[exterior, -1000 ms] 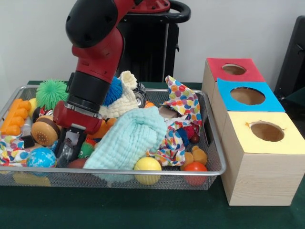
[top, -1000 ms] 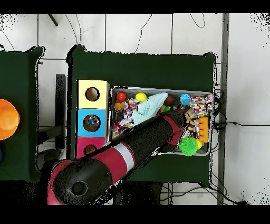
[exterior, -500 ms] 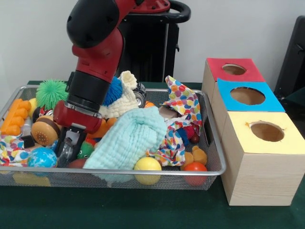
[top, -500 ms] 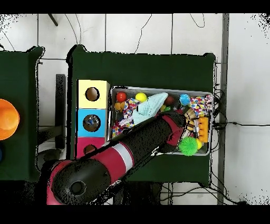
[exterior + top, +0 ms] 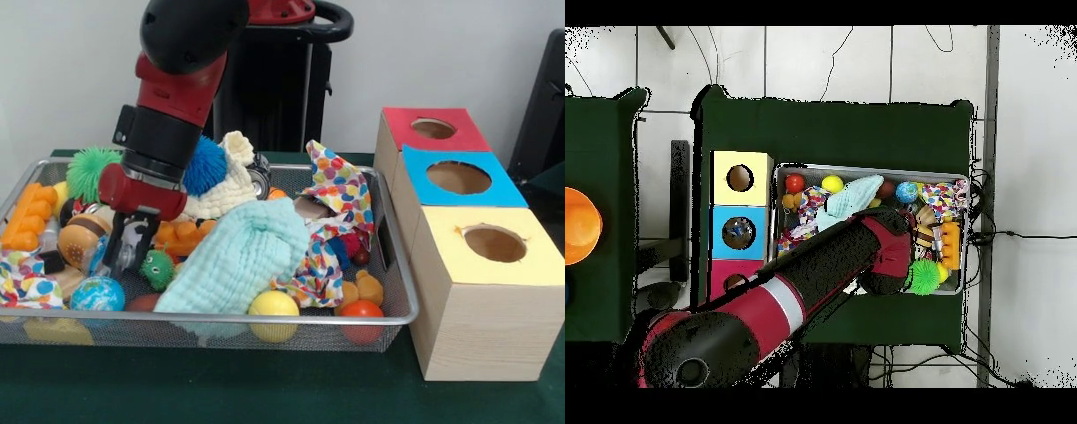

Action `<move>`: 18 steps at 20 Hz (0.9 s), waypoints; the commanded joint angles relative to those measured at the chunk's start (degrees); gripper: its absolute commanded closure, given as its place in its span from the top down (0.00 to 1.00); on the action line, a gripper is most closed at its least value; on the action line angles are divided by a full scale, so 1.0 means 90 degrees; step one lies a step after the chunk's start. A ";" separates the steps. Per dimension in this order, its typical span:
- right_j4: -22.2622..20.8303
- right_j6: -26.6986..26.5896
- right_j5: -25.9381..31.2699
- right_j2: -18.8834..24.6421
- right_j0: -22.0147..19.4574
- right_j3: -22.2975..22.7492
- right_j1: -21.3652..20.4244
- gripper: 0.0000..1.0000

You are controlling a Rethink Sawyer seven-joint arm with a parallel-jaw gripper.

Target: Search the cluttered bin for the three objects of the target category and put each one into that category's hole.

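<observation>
Gripper (image 5: pixel 126 258) low inside the cluttered bin (image 5: pixel 265 318), grip impossible to judge, pale glassy shape (image 5: pixel 131 246) at its tips, perhaps a crushed bottle; box holes (image 5: pixel 494 243) well off to the side.

Bin (image 5: pixel 399 281): wide, shallow basket of silver wire mesh with a rounded metal rim. It stands level on the green table, long side toward the front camera.
Bin filling: heaped with toys and cloths above the rim.
Bin in overhead view (image 5: pixel 865 167): at 3 o'clock from the row of holes.
Bottles: covered by the heap or too small to tell, in both views.
Holes: round, one in each box top, at 3 o'clock from the bin in the front view: red (image 5: pixel 433 128), blue (image 5: pixel 459 177), yellow (image 5: pixel 495 243).
</observation>
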 commanded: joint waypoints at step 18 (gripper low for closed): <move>-0.1086 0.1707 -0.0670 0.1282 0.0146 0.1029 -0.2045 0.00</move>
